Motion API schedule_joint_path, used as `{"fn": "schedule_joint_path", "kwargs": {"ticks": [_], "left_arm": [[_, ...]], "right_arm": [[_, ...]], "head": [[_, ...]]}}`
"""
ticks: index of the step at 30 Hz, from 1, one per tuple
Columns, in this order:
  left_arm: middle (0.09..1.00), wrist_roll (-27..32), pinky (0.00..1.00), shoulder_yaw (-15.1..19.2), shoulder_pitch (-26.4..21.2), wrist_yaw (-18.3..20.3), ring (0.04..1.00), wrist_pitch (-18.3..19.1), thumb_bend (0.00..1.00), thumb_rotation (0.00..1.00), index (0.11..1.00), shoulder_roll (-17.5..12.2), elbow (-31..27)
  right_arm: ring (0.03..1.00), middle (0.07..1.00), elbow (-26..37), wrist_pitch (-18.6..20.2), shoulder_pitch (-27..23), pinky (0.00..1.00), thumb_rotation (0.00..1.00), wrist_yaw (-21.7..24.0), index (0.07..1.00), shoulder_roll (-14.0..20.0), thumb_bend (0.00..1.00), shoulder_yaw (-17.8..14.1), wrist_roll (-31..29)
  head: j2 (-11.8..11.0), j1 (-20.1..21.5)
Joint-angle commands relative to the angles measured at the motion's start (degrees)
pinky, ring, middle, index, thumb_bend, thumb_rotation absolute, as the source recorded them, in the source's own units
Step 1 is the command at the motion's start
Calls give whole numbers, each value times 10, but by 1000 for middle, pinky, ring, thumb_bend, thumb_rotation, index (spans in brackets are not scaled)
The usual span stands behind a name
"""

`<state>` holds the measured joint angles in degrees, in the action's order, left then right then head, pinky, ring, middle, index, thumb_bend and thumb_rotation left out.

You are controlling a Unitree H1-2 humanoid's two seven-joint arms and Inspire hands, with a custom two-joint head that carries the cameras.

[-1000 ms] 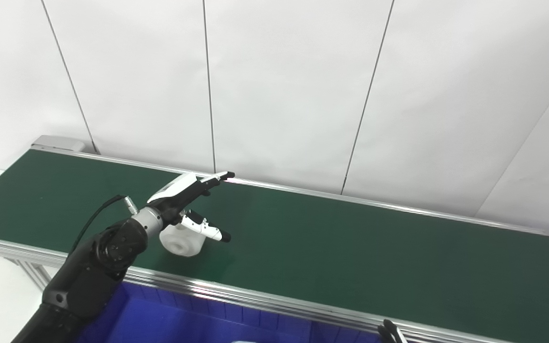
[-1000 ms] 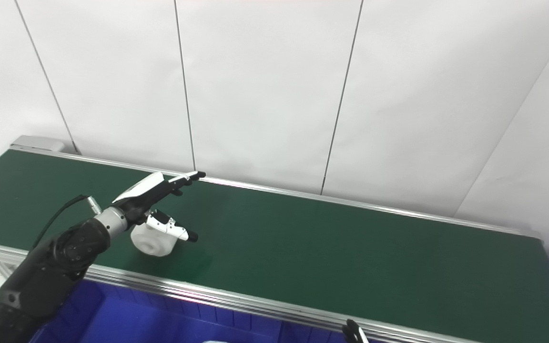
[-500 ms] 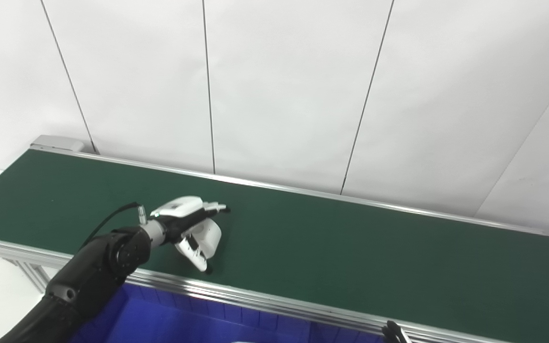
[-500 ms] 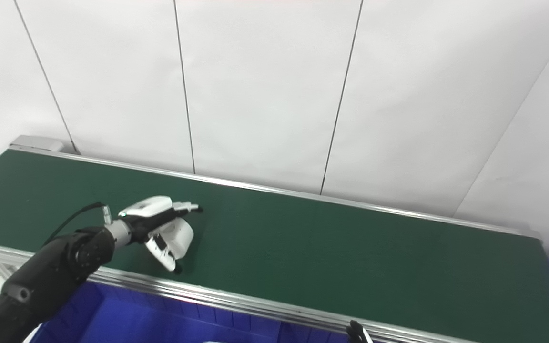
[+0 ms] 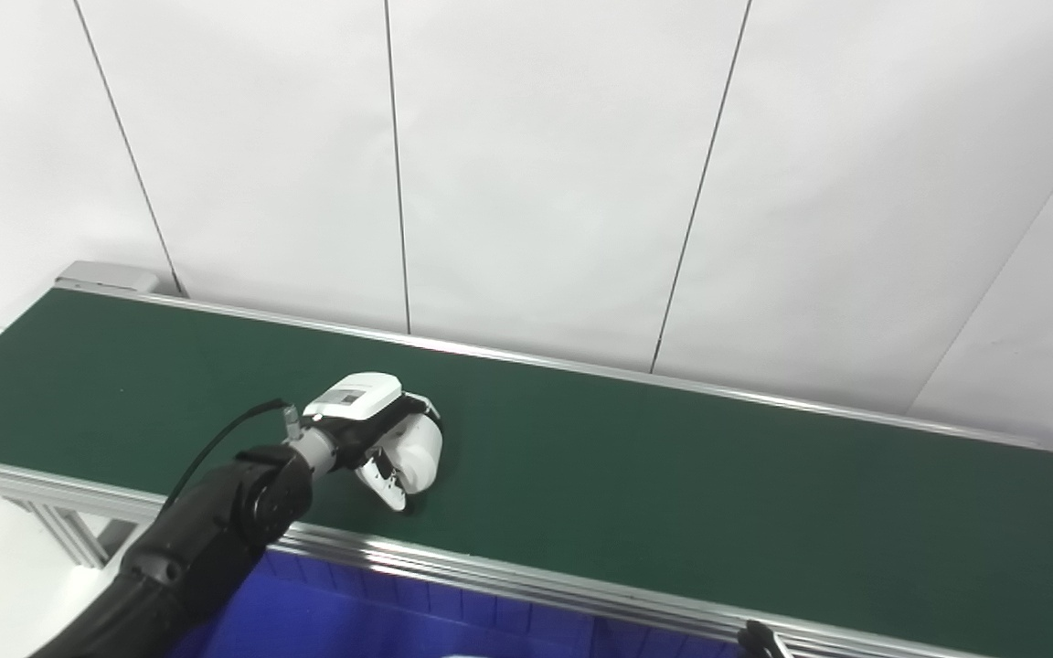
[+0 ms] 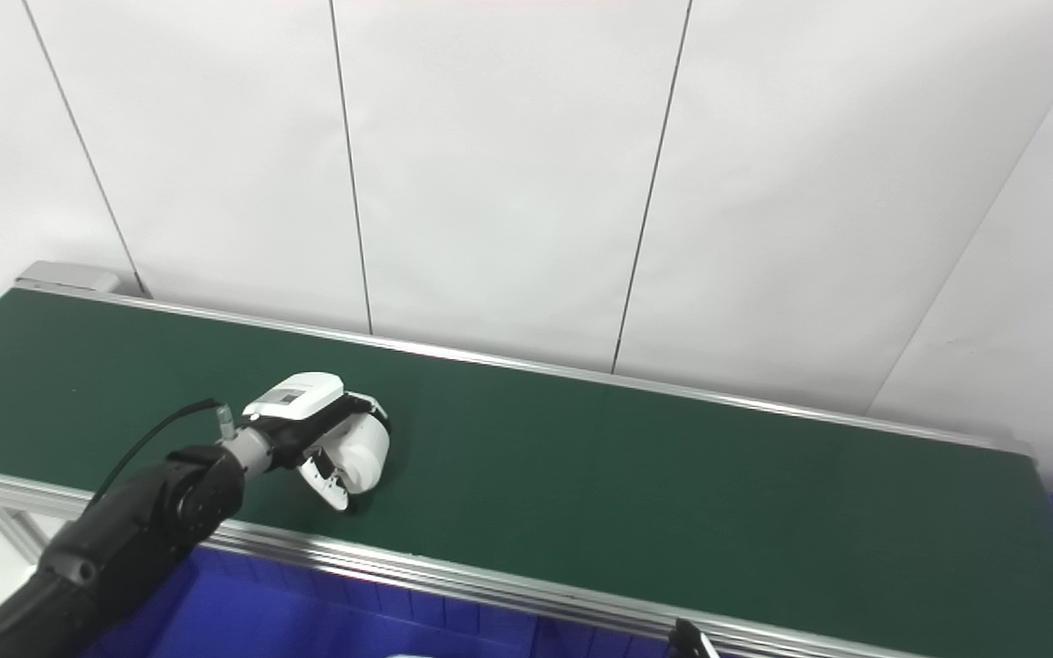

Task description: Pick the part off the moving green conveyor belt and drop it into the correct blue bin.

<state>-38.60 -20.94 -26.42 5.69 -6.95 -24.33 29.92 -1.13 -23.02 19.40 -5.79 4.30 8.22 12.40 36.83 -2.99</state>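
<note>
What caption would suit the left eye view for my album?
Left hand curls around a white part on the green conveyor belt, blue bin waiting below.

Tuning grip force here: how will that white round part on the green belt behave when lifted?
The white rounded plastic part looks rigid, so it probably won't deform. Its smooth, curved surface may slip or roll if the left hand, curled around it, loosens. It seems light.

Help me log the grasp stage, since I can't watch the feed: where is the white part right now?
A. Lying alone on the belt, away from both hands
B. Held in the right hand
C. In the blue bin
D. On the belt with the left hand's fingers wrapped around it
D: the left hand is curled around the white part, which sits low on the green belt.
</note>
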Motion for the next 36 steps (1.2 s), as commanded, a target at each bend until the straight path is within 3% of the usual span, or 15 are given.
{"fn": "schedule_joint_path", "kwargs": {"ticks": [1,10,16,21,27,36], "left_arm": [[488,13,388,15,-2,-32,398,-29,497,0,536,-7,-8],[514,47,473,39,31,-40,439,-53,500,0,490,5,-78],[504,130,453,70,103,-16,430,-86,499,0,513,18,-205],[504,160,460,63,172,17,437,-81,500,0,506,26,-307],[506,156,441,37,230,52,425,-84,498,0,518,34,-323],[520,87,460,-4,227,131,427,-29,498,0,505,24,-336]], "right_arm": [[868,881,28,-31,2,816,667,0,903,-3,851,-2,2],[870,879,48,-20,7,829,667,5,900,-6,843,-2,4],[871,880,77,2,12,814,673,8,899,-12,853,-2,11],[882,885,112,35,13,820,674,17,901,-17,849,-1,17],[886,880,142,66,12,824,652,26,900,-26,819,3,23],[885,881,140,67,8,842,648,28,902,-30,810,3,26]], "head": [[6,1],[22,8],[55,28],[95,67],[112,89],[111,82]]}}
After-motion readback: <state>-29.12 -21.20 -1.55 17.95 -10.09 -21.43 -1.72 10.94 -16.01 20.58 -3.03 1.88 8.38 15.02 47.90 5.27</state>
